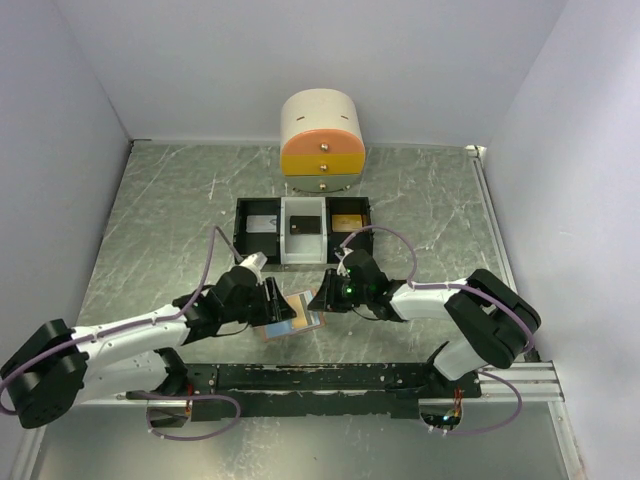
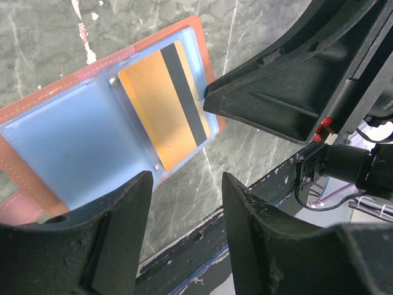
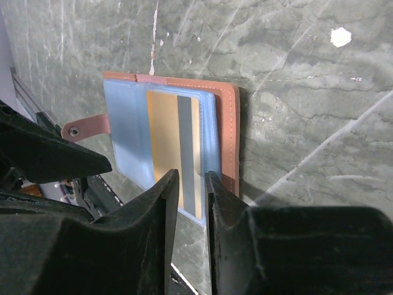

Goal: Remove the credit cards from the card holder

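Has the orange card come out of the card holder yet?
No. In the left wrist view the orange-gold card lies tucked inside a pocket of the open card holder.

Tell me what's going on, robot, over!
Left gripper open, at the wallet. Right gripper slightly open, tips at the edge of the orange card. Wallet lies open, card in its pocket. Nothing blocking it.

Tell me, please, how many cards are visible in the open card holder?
1: an orange-gold card in a clear pocket of the card holder, beside the right gripper. More may be hidden behind it.
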You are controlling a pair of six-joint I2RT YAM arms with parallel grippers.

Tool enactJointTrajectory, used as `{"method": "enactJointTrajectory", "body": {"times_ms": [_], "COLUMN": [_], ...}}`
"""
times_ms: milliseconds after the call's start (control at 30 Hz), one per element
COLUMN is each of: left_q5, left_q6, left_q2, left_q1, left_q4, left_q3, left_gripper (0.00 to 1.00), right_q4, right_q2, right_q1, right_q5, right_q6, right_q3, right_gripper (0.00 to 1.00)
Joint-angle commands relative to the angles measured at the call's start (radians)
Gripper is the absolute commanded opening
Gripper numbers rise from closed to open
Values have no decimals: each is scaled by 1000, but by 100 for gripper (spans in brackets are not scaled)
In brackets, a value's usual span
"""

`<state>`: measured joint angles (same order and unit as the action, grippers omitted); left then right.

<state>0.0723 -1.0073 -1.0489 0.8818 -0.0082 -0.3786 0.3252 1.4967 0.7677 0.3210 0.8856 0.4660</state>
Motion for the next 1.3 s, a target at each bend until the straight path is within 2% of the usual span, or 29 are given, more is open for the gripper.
{"method": "enactJointTrajectory", "body": {"times_ms": [0, 233, 700, 1033, 1267], "left_q5": [-64, -133, -131, -129, -134], "left_q6": [-39, -151, -248, -199, -244], "left_q2": [-36, -119, -175, -215, -190], "left_q1": [24, 45, 52, 52, 53], "left_q4": [84, 128, 330, 224, 255], "left_q3": [-18, 21, 110, 2, 75], "left_gripper": [62, 62, 50, 41, 39], "right_q4": [-11, 9, 40, -36, -50], "right_q2": [-12, 18, 51, 38, 37], "right_q1": [1, 3, 2, 2, 2], "right_q5": [-49, -33, -7, -22, -26], "right_q6": [-10, -3, 7, -29, -21], "right_q3": [-16, -21, -28, 20, 22], "right_gripper": [24, 22, 13, 10, 9]}}
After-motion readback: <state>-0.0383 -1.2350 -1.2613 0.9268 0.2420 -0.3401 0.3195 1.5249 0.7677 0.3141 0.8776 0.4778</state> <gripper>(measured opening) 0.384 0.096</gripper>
